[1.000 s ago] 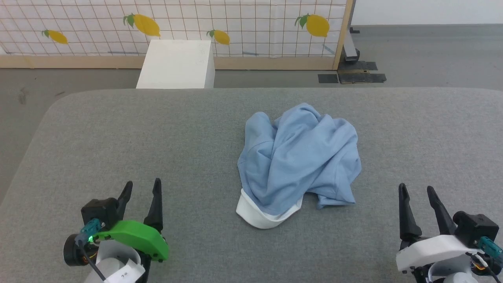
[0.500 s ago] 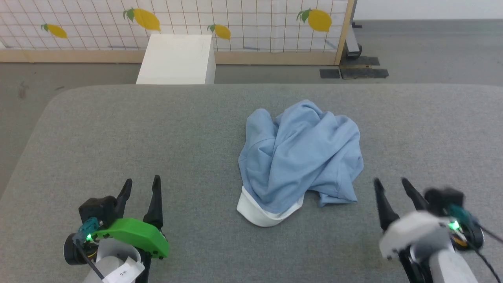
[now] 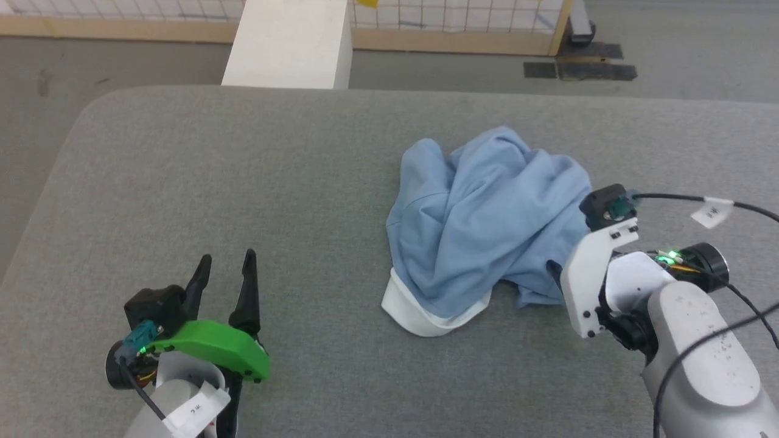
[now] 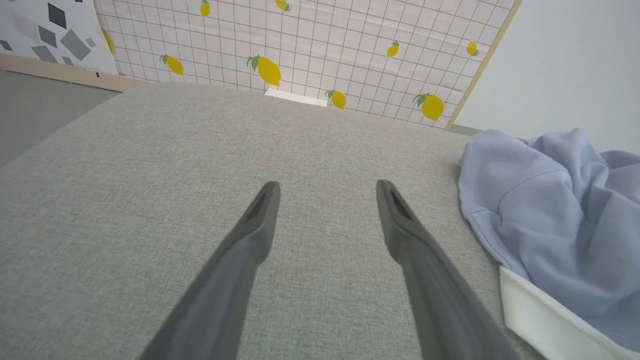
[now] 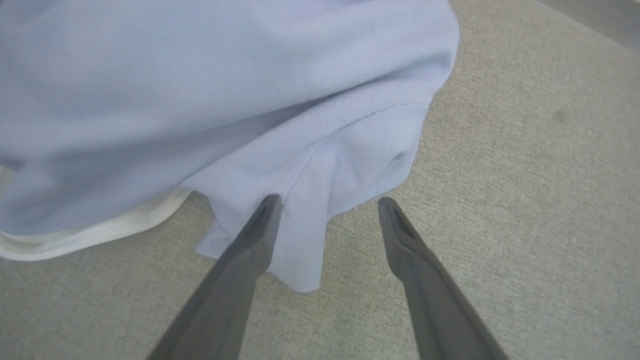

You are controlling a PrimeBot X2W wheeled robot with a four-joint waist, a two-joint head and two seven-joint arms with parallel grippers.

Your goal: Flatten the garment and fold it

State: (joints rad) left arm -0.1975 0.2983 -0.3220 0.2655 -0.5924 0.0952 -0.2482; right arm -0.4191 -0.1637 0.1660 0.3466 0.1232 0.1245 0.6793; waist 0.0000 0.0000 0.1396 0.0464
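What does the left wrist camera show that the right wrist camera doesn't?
Left wrist view: the left gripper open above bare grey cushion, lemon-print screen beyond. Right wrist view: the right gripper open, one finger across a blue corner flap of the garment. Both: the garment with its white trim, lying crumpled on the cushion.

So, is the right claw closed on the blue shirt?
No, the right claw is open: its two fingers stand well apart over a low corner of the shirt.

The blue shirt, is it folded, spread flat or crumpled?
Crumpled: the garment lies in a creased heap, white trim sticking out at its near edge.
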